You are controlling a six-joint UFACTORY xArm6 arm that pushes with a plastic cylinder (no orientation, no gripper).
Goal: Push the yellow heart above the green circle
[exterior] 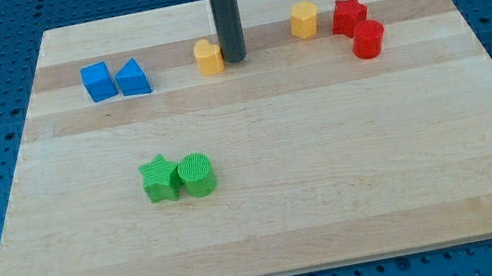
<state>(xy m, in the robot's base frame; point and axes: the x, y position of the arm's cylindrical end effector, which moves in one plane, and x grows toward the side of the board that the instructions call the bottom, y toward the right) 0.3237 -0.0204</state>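
The yellow heart (208, 56) lies near the view's top, a little left of centre. My tip (233, 59) stands right next to it on its right side, touching or nearly touching. The green circle (198, 175) lies lower down, left of centre, well below the heart and slightly to its left. A green star (161, 178) sits against the circle's left side.
A blue cube (97, 82) and a blue triangle (133, 78) sit at the top left. A yellow hexagon (304, 20), a red star (348, 16) and a red circle (368, 39) sit at the top right. The wooden board (339, 203) rests on a blue pegboard.
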